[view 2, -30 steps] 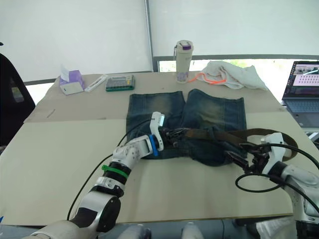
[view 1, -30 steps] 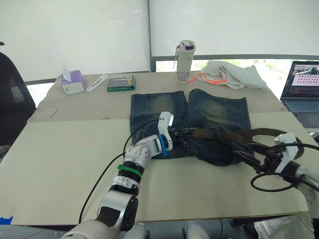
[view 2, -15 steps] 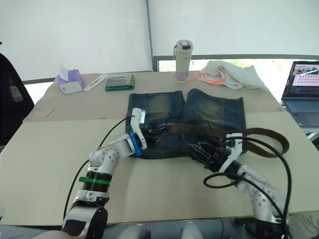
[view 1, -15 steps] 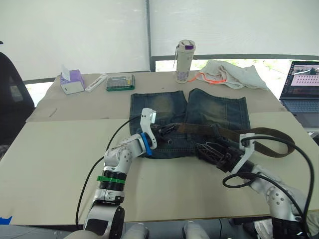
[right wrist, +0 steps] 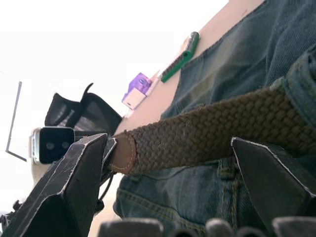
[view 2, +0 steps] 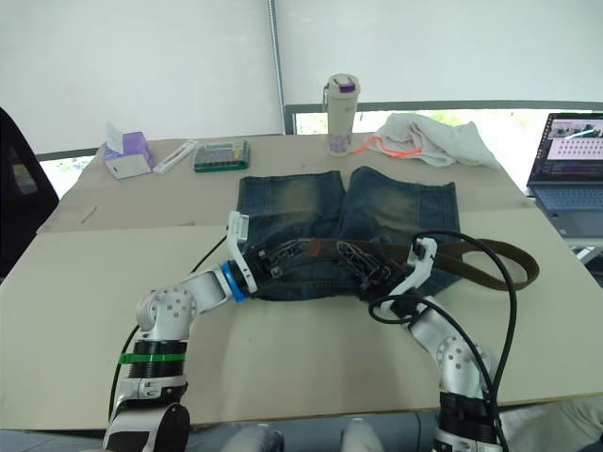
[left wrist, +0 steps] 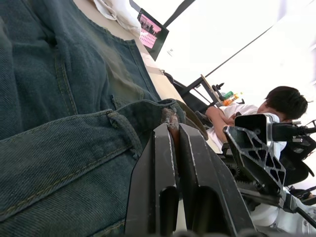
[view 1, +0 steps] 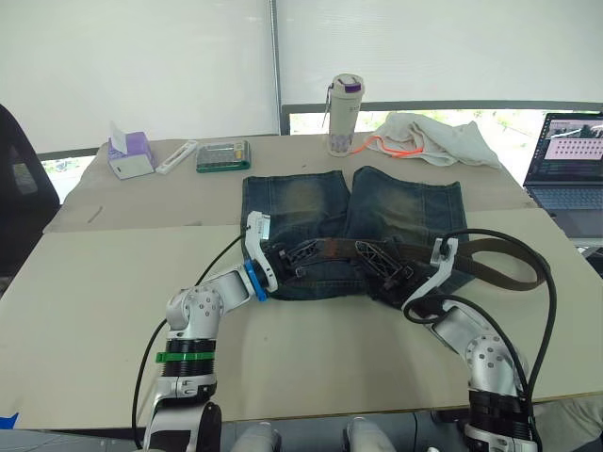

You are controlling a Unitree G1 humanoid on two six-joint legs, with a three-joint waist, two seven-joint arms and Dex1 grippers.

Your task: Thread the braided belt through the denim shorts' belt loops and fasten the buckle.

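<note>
- The denim shorts lie flat at the middle of the table.
- The braided belt runs along their waistband and loops off right of centre.
- Left gripper: jaws clamped on the belt's tip.
- Right gripper: jaws apart, straddling the belt.
- A lidded bottle stands at upper centre; contents unseen.

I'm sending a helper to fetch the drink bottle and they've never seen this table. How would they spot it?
Start at the denim shorts spread in the middle of the table and look past their hems to the far edge by the window. There stands the tall pale bottle, upright, just left of the crumpled white cloth. Its purple-topped lid and upright shape set it apart from the flat items nearby.
</note>
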